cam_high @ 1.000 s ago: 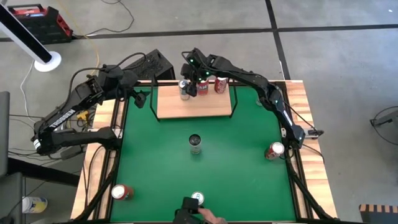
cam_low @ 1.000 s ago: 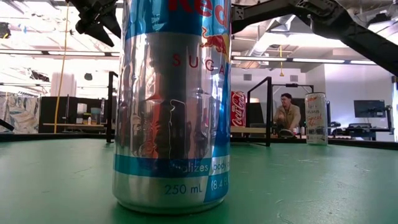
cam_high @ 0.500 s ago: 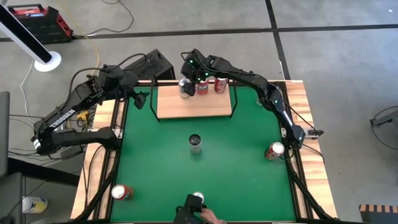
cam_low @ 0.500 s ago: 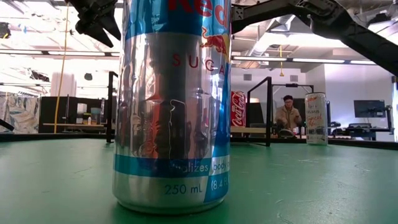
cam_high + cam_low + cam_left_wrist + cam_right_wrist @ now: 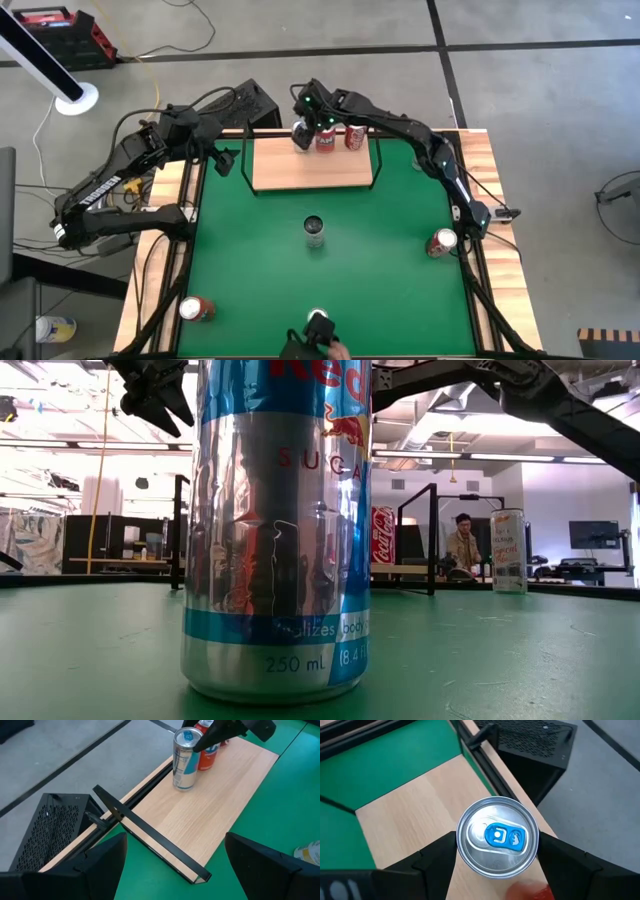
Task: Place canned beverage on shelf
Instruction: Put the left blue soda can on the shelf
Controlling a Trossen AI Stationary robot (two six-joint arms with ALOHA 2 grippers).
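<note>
Silver-blue can [image 5: 498, 840] upright on shelf [image 5: 215, 810], back row, between right gripper [image 5: 497, 855] fingers, beside red cans [image 5: 338, 137]. Jaws flank can, grip unclear. Left gripper [image 5: 172, 870] wide, empty, waiting beside shelf.

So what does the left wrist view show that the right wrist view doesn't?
Only the left wrist view shows the silver-blue can's side standing on the light-wood shelf board, a red can behind it, and the right gripper over them. Only the right wrist view shows that can's blue pull tab from above, between the right gripper's fingers. Both show the shelf's black wire frame.
</note>
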